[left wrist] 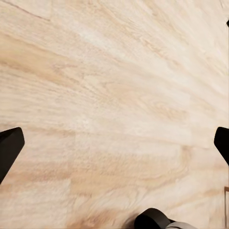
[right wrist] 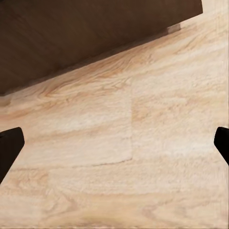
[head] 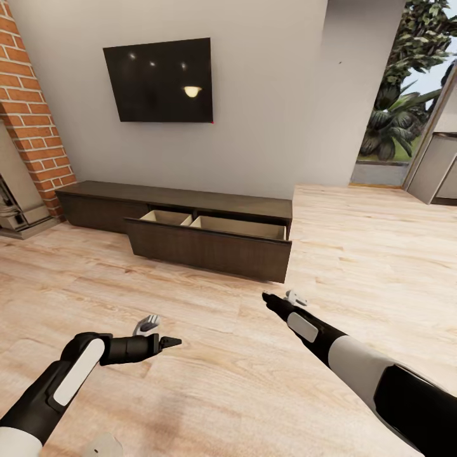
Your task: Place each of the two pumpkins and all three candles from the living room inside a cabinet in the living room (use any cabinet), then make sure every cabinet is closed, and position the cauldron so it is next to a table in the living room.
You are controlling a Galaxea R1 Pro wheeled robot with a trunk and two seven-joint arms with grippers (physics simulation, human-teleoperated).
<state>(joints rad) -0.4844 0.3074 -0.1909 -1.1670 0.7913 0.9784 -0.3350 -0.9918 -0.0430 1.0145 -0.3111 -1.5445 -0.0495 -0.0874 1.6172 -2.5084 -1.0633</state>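
The long dark-brown cabinet (head: 190,202) stands against the far wall under the TV. Its wide drawer (head: 209,249) is pulled out, and the pale wood compartments that show hold nothing. My left gripper (head: 162,332) hovers open and empty over the plank floor, well short of the drawer. My right gripper (head: 280,296) is open and empty too, just in front of the drawer's right end. In the right wrist view the dark drawer front (right wrist: 86,33) lies beyond the open fingers (right wrist: 9,148). The left wrist view has bare planks between the fingertips (left wrist: 9,148). Pumpkins, candles, cauldron and table are out of view.
A red-brick fireplace (head: 28,108) rises at the left beside the cabinet. A black TV (head: 158,79) hangs on the wall. At the right, an opening (head: 393,114) looks onto plants, with a grey unit (head: 438,165) beside it. Light wood floor (head: 355,241) stretches to the right.
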